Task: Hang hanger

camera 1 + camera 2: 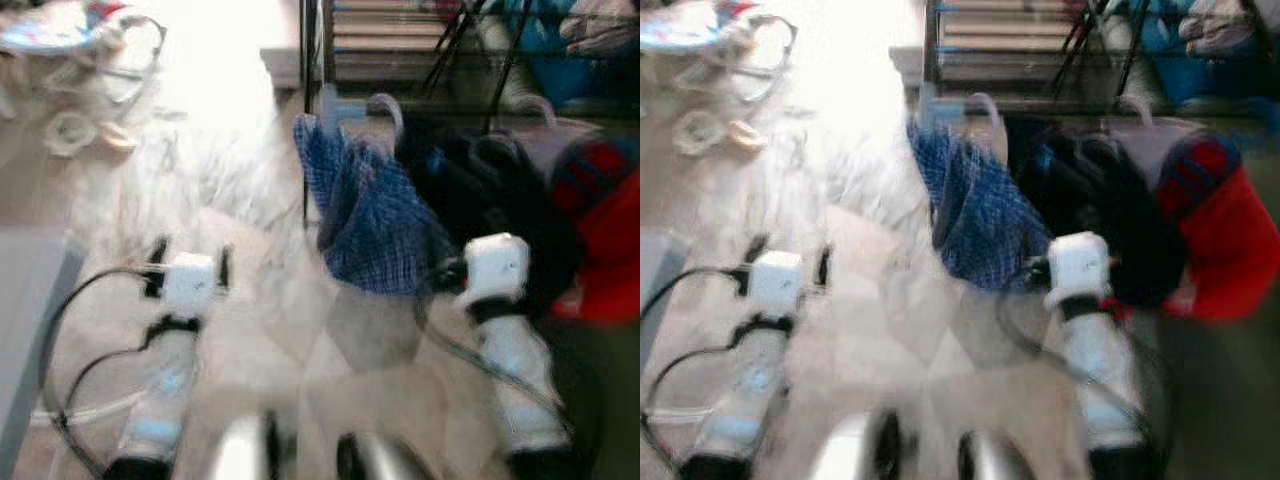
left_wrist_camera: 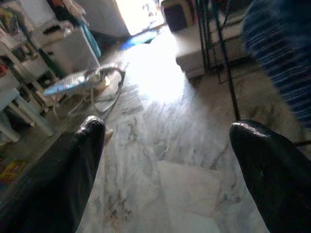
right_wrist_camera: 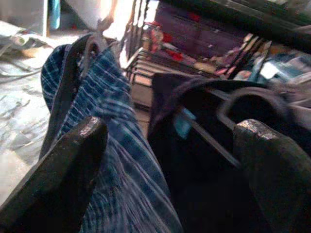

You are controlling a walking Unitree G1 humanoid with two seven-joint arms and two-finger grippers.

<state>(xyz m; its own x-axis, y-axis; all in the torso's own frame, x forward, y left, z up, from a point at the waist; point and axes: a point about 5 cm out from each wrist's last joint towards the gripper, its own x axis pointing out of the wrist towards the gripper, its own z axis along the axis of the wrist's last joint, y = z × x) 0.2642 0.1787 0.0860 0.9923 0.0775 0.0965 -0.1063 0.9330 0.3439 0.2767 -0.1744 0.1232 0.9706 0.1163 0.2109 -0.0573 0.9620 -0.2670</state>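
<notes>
A marble floor (image 2: 184, 160) is lit brightly near a doorway, with a baby bouncer (image 2: 85, 82) set on it and a low step (image 2: 204, 46) seen beside a dark metal rack (image 1: 400, 40).

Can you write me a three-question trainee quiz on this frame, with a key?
1. True or false: the right gripper is shut on the blue checked shirt.
2. Which garment hangs on the far right side of the row? A) red garment B) blue checked shirt C) black garment
3. Fill in: the left gripper is open over the bare ______ floor.

Key:
1. False: its fingers are spread apart, aimed at the blue checked shirt and the black garment, holding nothing.
2. A
3. marble
</notes>
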